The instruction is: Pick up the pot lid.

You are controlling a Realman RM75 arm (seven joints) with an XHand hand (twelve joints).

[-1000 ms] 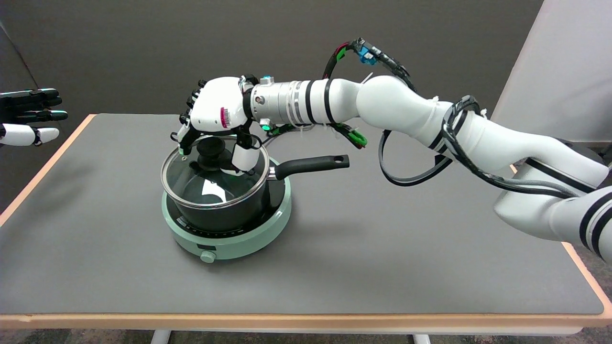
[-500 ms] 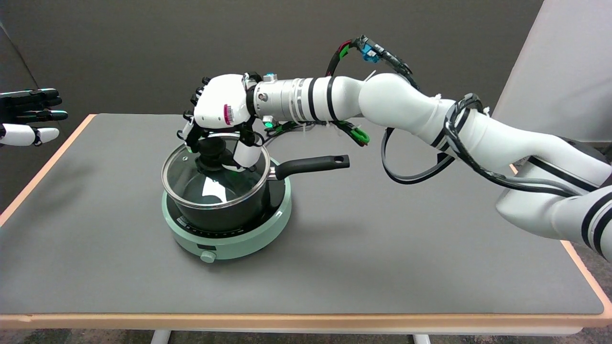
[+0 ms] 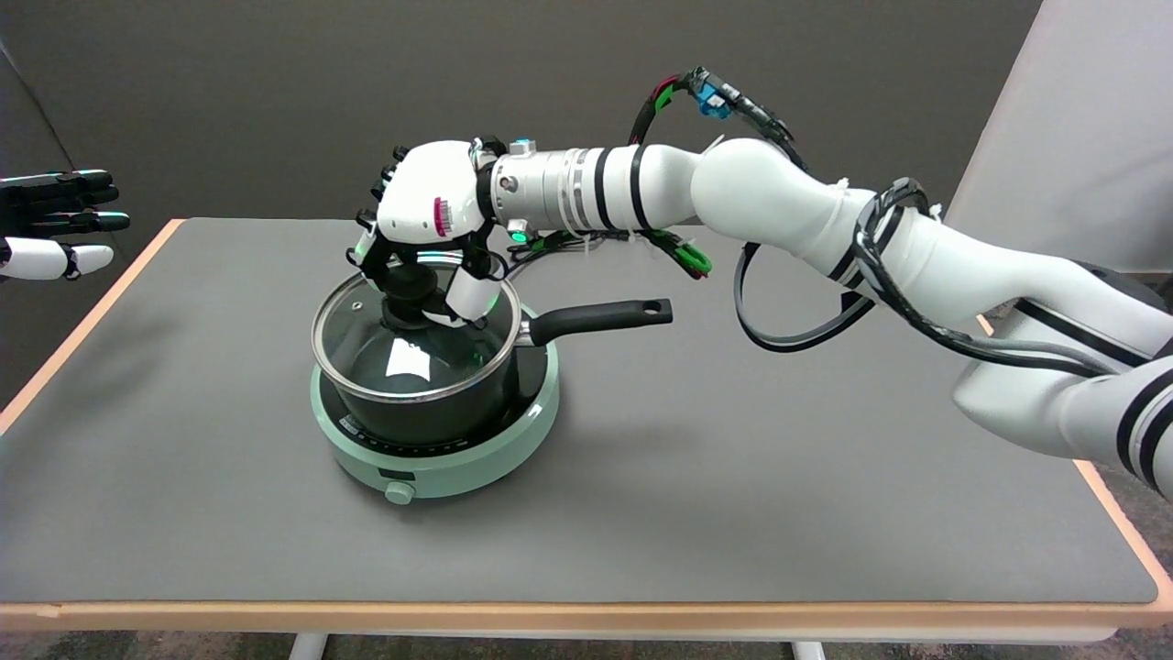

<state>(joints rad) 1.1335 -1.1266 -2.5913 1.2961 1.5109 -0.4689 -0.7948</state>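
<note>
Grey-topped rectangular bench (image 3: 733, 477) with a pale wood edge, carrying all items. White jointed right arm (image 3: 825, 220) with black bands and looped black cables, reaching in from the lower right across the far half of the bench. Round mint-green induction hob (image 3: 440, 463), standing left of centre; one round knob on its front face; a ring of small markings on its black top, too small to read. Black saucepan (image 3: 431, 412) seated on the hob, its long black handle (image 3: 600, 318) with a hanging hole pointing right. Round glass pot lid (image 3: 403, 362) with a metal rim, lying on the saucepan, slightly tilted; whether the rim has parted from the pot cannot be told. White-and-black right hand (image 3: 426, 229), palm down directly over the lid; a small magenta label on its back, illegible. Black round lid knob (image 3: 408, 289) at the lid's centre, grasped by the fingers (image 3: 467, 295), which curl down around it on both sides.
</note>
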